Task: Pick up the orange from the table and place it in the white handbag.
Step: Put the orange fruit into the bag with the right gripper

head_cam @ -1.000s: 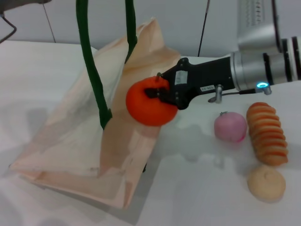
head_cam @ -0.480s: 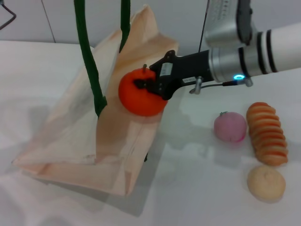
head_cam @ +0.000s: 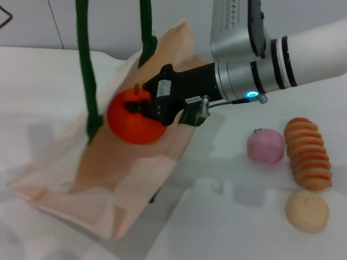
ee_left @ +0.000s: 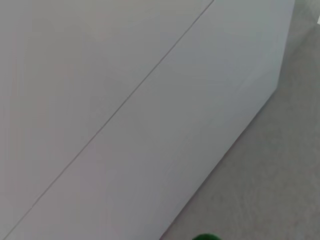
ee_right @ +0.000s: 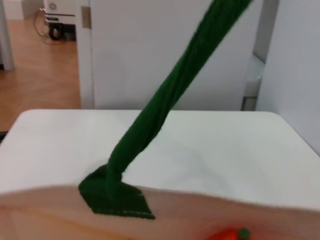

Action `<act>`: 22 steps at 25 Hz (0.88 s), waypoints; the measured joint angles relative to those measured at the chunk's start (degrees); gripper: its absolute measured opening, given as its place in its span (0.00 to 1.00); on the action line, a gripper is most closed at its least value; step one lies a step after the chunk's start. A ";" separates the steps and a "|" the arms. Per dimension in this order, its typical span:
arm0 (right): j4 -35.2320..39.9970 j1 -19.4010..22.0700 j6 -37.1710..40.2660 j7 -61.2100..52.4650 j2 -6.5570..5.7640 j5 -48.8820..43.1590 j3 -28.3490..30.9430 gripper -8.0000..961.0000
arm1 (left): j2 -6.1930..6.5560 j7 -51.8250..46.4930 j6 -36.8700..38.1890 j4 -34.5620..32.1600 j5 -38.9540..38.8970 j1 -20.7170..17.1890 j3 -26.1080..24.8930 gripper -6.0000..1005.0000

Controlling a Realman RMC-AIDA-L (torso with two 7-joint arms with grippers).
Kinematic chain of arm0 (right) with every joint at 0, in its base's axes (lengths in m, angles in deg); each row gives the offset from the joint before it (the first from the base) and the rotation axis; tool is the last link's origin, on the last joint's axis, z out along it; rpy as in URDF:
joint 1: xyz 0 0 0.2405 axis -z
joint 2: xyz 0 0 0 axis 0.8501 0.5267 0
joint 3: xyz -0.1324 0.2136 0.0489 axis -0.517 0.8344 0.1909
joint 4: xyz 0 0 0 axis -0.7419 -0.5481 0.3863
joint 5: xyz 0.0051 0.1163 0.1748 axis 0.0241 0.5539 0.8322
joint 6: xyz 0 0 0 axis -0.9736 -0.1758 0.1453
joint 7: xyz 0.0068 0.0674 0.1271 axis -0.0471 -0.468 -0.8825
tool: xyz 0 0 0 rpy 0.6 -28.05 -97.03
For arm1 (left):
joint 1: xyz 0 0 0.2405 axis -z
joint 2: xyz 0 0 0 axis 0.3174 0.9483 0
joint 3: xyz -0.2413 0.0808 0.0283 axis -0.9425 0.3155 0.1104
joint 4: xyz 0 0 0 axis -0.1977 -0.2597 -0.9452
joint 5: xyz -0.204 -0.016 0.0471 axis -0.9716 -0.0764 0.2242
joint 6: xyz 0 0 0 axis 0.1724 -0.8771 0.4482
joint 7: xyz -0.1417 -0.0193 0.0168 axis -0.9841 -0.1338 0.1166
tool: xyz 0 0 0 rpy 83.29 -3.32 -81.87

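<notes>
The right gripper (head_cam: 142, 106) is clamped on the orange (head_cam: 132, 116), holding it off the table (head_cam: 227, 216) at the open mouth of the white handbag (head_cam: 108, 184), in front of the bag's rear panel and between its two dark green handles (head_cam: 84, 65); the handles run straight up out of the head view, so the bag's mouth is lifted while its base hangs just above the table; in the right wrist view one green handle (ee_right: 165, 105) and its tab (ee_right: 112, 197) sit at the bag's rim, with a sliver of the orange (ee_right: 227, 235) just beside them. Right of the bag, well apart from it, lie a pink peach-like fruit (head_cam: 265, 146), a ridged orange-brown bread roll (head_cam: 309, 160) and a pale bun (head_cam: 307, 210); the left gripper is out of sight.
</notes>
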 joint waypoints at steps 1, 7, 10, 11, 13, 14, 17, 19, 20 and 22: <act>0.23 0.01 -0.47 0.00 0.00 0.35 -0.03 0.08 | 0.03 0.01 0.00 0.00 -0.01 -0.08 0.00 0.11; 1.58 -0.52 -1.09 0.00 0.12 3.03 -2.44 0.08 | 0.03 0.11 -0.08 0.00 -0.02 0.04 0.00 0.11; 1.88 -1.05 2.20 -0.23 0.16 4.99 -5.71 0.08 | 0.03 0.05 -0.09 -0.34 -0.08 0.42 0.00 0.10; 1.88 -1.22 3.85 -0.36 0.19 5.37 -6.96 0.08 | 0.04 0.04 -0.10 -0.52 -0.15 0.48 0.00 0.10; 1.88 -1.39 6.88 -0.55 0.29 5.62 -8.94 0.08 | 0.10 0.04 -0.10 -0.75 -0.24 0.58 0.00 0.10; 1.87 -1.40 8.44 -0.65 0.33 5.65 -9.68 0.08 | 0.13 0.03 -0.11 -0.79 -0.34 0.64 0.00 0.10; 1.56 -1.73 12.07 -1.27 0.39 5.68 -10.84 0.07 | 0.14 0.02 -0.10 -0.84 -1.22 0.81 0.00 0.11; 1.24 -1.93 14.61 -2.17 0.42 5.69 -11.41 0.07 | 0.20 0.01 -0.10 -1.33 -2.15 0.82 0.00 0.12; 1.13 -1.97 15.87 -2.63 0.46 5.70 -11.74 0.07 | 0.28 0.00 -0.10 -1.70 -2.46 0.83 0.00 0.12; 1.11 -1.98 17.09 -3.01 0.51 5.71 -12.34 0.08 | 0.45 -0.01 -0.10 -2.24 -2.66 0.83 0.00 0.12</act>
